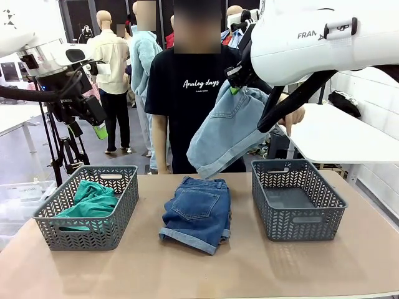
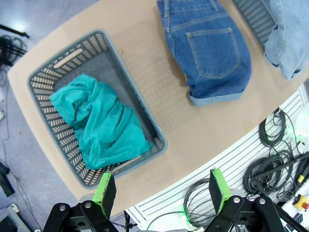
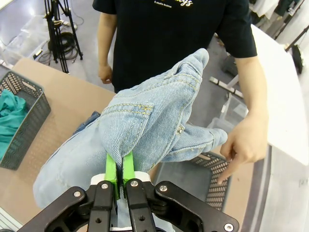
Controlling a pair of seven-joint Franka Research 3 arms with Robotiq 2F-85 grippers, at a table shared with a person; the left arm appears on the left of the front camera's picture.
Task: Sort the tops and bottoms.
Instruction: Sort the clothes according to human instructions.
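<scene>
Right wrist view: the right pincer (image 3: pixel 119 169) is clenched tight, its green pads (image 3: pixel 112 169) pressed together on a fold of the pale denim shorts (image 3: pixel 149 116). The shorts bunch over it in soft, seamed folds, with a patch pocket and a metal rivet showing. Just beyond, the person's hand (image 3: pixel 246 145) points a finger down at the right basket (image 3: pixel 216 166), grey plastic with lattice walls.

In the front view the pale pair hangs in the air, clear of the tan table (image 1: pixel 249 268), above the gap between the middle and the right basket. Below, the darker denim shorts (image 1: pixel 198 212) lie folded flat with the back pocket up and the cuffed hems nearest the robot. They sit between the two baskets. The left basket (image 1: pixel 93 233), of the same grey lattice, holds the crumpled teal shirt (image 1: pixel 92 199).

In the left wrist view the left pincer (image 2: pixel 161 188) is released, its jaws spread wide and empty, above the table's near edge by the left basket.
</scene>
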